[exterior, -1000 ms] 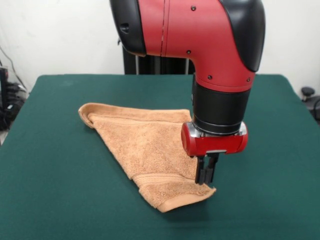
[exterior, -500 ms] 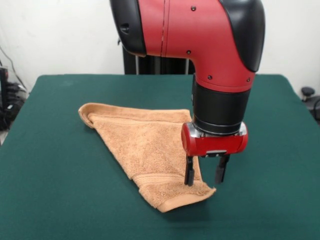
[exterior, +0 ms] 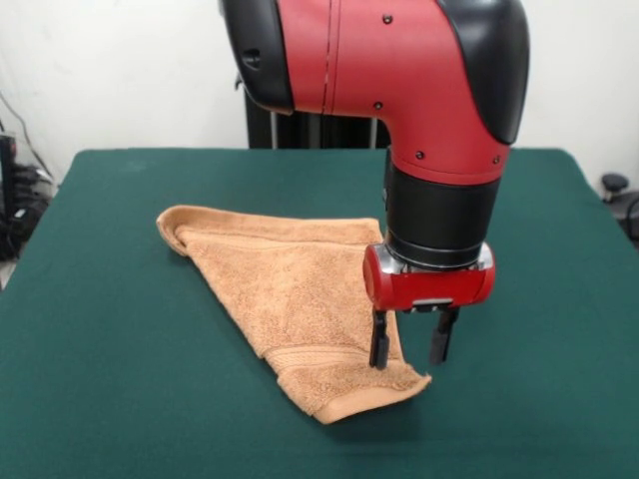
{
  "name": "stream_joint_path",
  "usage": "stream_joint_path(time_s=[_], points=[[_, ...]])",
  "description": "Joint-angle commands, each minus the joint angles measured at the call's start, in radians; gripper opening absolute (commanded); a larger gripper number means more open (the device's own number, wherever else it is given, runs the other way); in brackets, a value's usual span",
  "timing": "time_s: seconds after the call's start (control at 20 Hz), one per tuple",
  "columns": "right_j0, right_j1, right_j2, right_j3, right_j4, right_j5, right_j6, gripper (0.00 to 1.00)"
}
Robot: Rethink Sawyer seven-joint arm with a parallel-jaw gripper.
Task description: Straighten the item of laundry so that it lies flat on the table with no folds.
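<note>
The item of laundry (exterior: 290, 289), an orange-tan terry towel, lies folded into a rough triangle on the dark green table (exterior: 120, 379), with a curled corner at the far left and a doubled hem at the near point. My gripper (exterior: 410, 344) hangs open just above the towel's near right corner, its two black fingers (exterior: 379, 341) spread apart with nothing between them. The left finger stands over the towel's edge, the right one over bare table beside it. The red and black arm hides part of the towel's right edge.
Cables and dark equipment (exterior: 15, 195) sit beyond the table's left edge. A small black object (exterior: 614, 185) shows past the right edge. Green tabletop surrounds the towel on all sides.
The gripper was shut one second ago at the towel's near right corner; its fingers have since spread open. The arm and the towel have stayed where they were.
</note>
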Motion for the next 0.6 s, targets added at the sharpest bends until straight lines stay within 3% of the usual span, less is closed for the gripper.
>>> stream_joint_path(time_s=[0.05,0.6], points=[[0.039,0.022,0.043,0.087,-0.01,-0.003,0.127,1.0],[0.049,0.077,0.04,0.006,-0.02,0.006,0.107,1.0]])
